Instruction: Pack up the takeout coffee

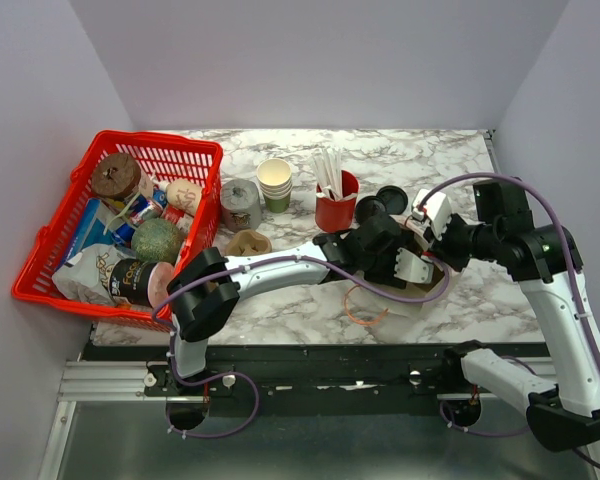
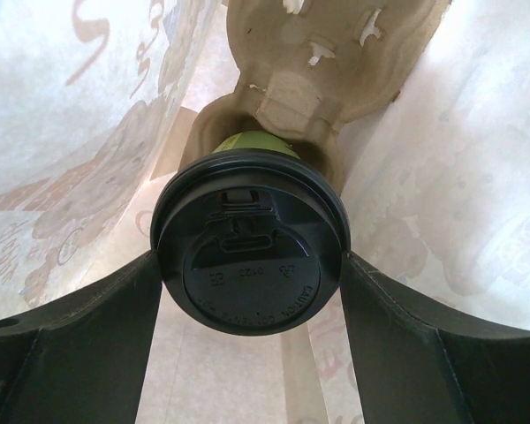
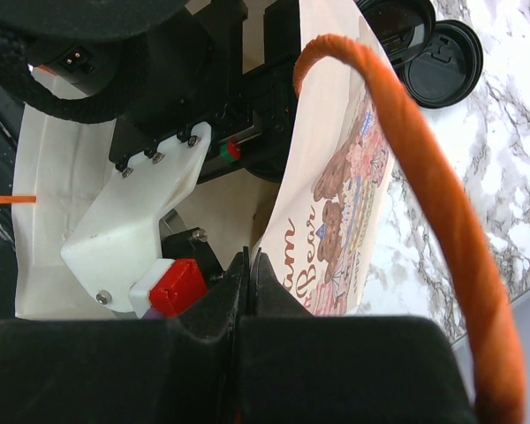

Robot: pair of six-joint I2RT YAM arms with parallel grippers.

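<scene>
The takeout coffee [image 2: 247, 256], an olive-green cup under a black lid, sits in a brown pulp cup carrier [image 2: 309, 79] inside a printed paper bag [image 2: 71, 106]. My left gripper [image 2: 247, 274] reaches into the bag, and its fingers [image 2: 115, 318] touch the lid's rim on both sides. In the top view the bag [image 1: 432, 285] stands upright with my left gripper [image 1: 385, 250] in its mouth; the cup is hidden there. My right gripper [image 3: 253, 265] is shut on the bag's edge [image 3: 336, 177] and holds the mouth open; it also shows in the top view [image 1: 427, 235].
A red basket [image 1: 50, 270] of groceries stands at the left. Stacked paper cups [image 1: 275, 183], a red cup of straws [image 1: 335, 208], spare black lids [image 1: 385, 198], a grey roll [image 1: 240, 205] and a brown pulp piece [image 1: 248, 242] stand behind. The bag's orange handle [image 1: 365, 308] lies near the front.
</scene>
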